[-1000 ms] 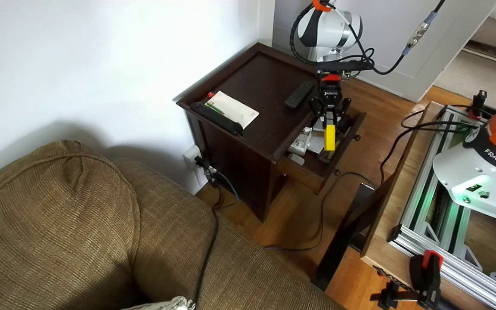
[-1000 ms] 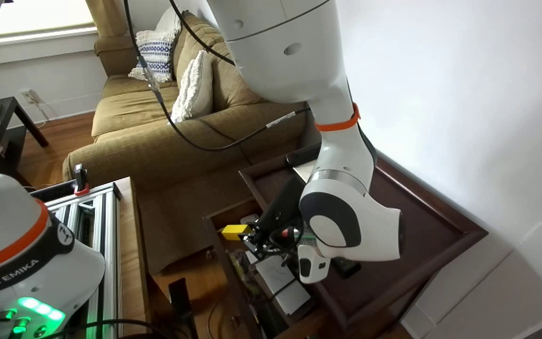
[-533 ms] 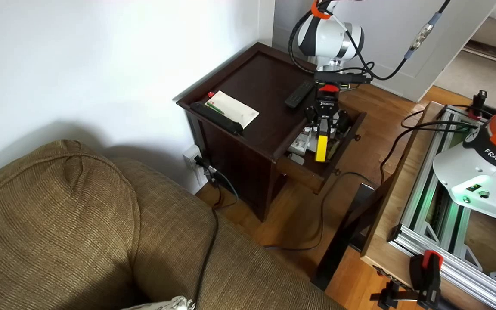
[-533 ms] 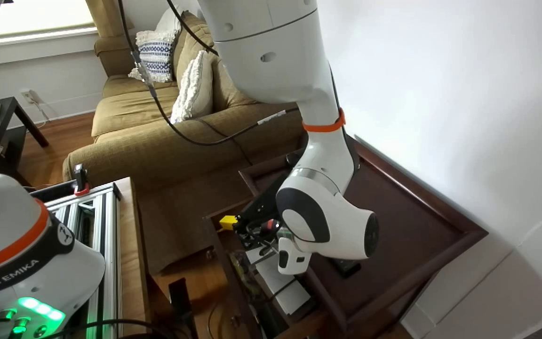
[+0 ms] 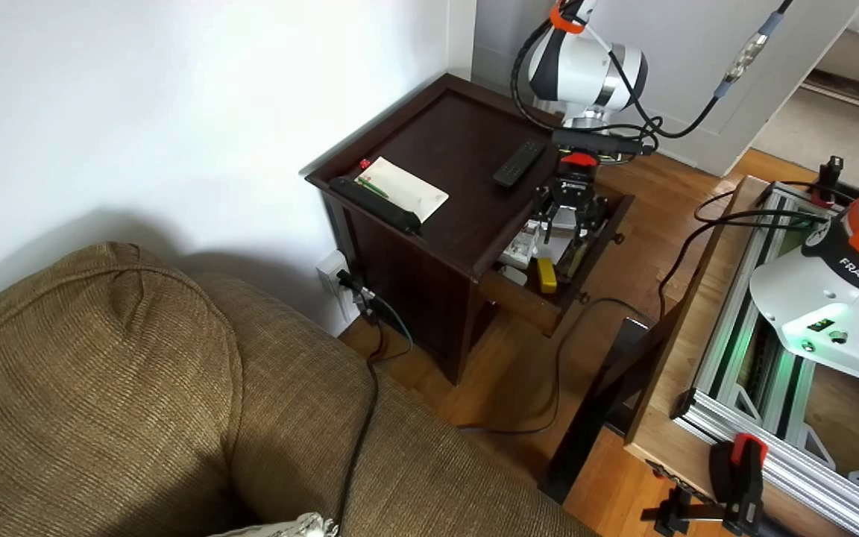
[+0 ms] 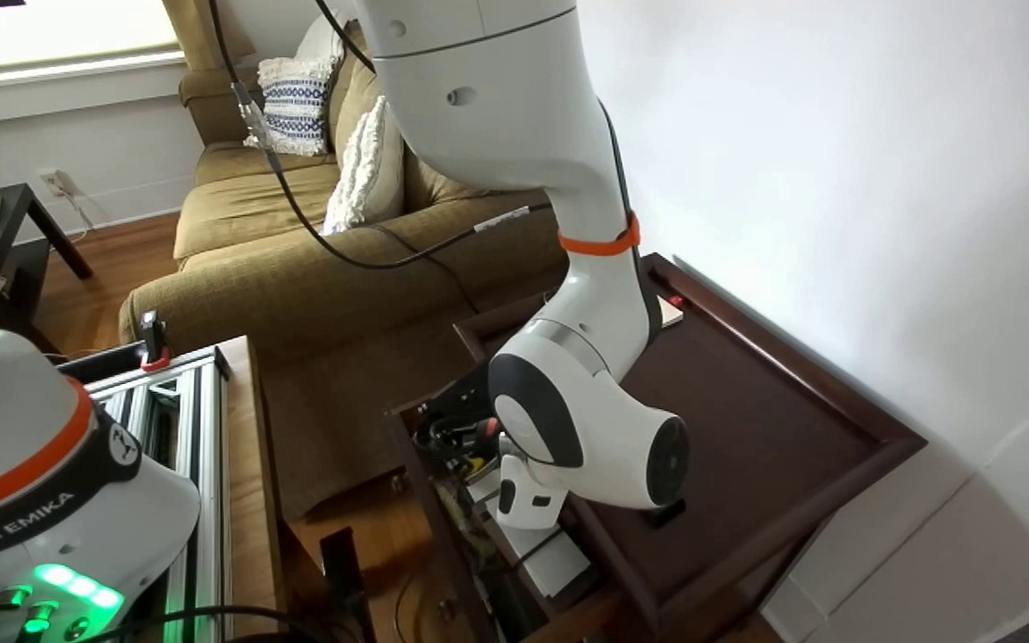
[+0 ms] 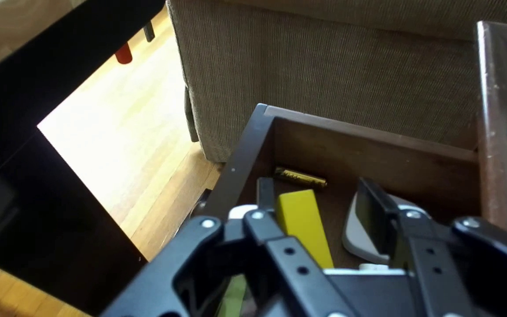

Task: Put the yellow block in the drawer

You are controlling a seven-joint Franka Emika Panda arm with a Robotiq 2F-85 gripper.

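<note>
The yellow block lies inside the open drawer, near its end closest to the sofa. In the wrist view the yellow block rests on the floor of the drawer. My gripper is open, with one finger close beside the block and the other well apart from it. Whether the near finger touches the block I cannot tell. In an exterior view the gripper hangs over the drawer, behind the block. In an exterior view the arm hides most of the gripper and I cannot make out the block.
The drawer also holds a gold battery, a pale rounded object and other clutter. On the side table lie a remote, cream paper and a black oblong object. The sofa stands close to the drawer's end.
The gripper went down into the drawer with the yellow block, then opened and let it go. The block now lies in the drawer and the gripper has drawn back a little from it.
</note>
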